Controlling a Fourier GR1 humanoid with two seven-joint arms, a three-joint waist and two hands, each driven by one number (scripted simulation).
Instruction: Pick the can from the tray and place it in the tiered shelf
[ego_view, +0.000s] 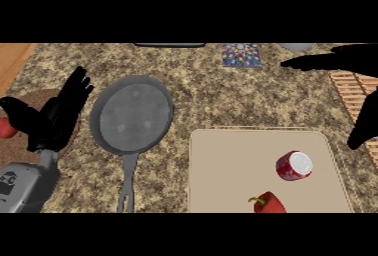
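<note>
A red can (294, 166) with a white end stands upright on the beige tray (229, 170) at the lower right. My right hand (360, 85) shows as a dark shape at the upper right edge, fingers straight, well above and to the right of the can. Under it lie the wooden slats of the tiered shelf (347, 87). My left hand (55, 117) rests open at the left edge, fingers up, far from the tray.
A grey frying pan (133, 115) lies left of the tray, its handle pointing toward the lower edge. A red pepper (269, 204) sits on the tray's near side. A patterned blue box (242, 55) stands at the back. A red object (6, 128) peeks in at the left edge.
</note>
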